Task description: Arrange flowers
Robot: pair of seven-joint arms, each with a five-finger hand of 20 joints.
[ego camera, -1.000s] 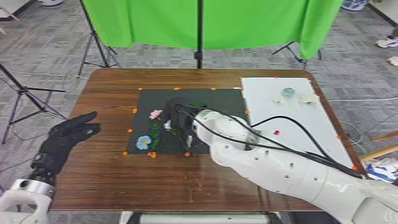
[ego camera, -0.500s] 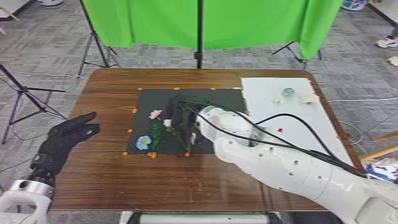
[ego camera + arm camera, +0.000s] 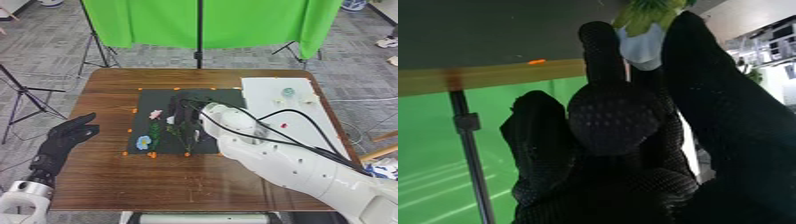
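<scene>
The right hand (image 3: pixel 187 114) is over the middle of the black mat (image 3: pixel 227 96), closed round a white flower (image 3: pixel 642 47), pinching its pale part. Beyond the fingertips the flower points outward with a yellow-green leafy tuft, so its long axis runs roughly along the fingers; which way its full length lies in the scene, I cannot tell. The pale part looks smooth, the leaves narrow and bunched. On the mat, left of the hand, are a pink flower (image 3: pixel 155 114) and, nearer, a blue flower (image 3: pixel 143 142); a thin green sprig (image 3: pixel 187 142) runs near to far. The right arm slants in from the near right, reaching far and left. The left hand (image 3: pixel 71 131) is at the table's left, fingers relaxed and apart from the thumb.
</scene>
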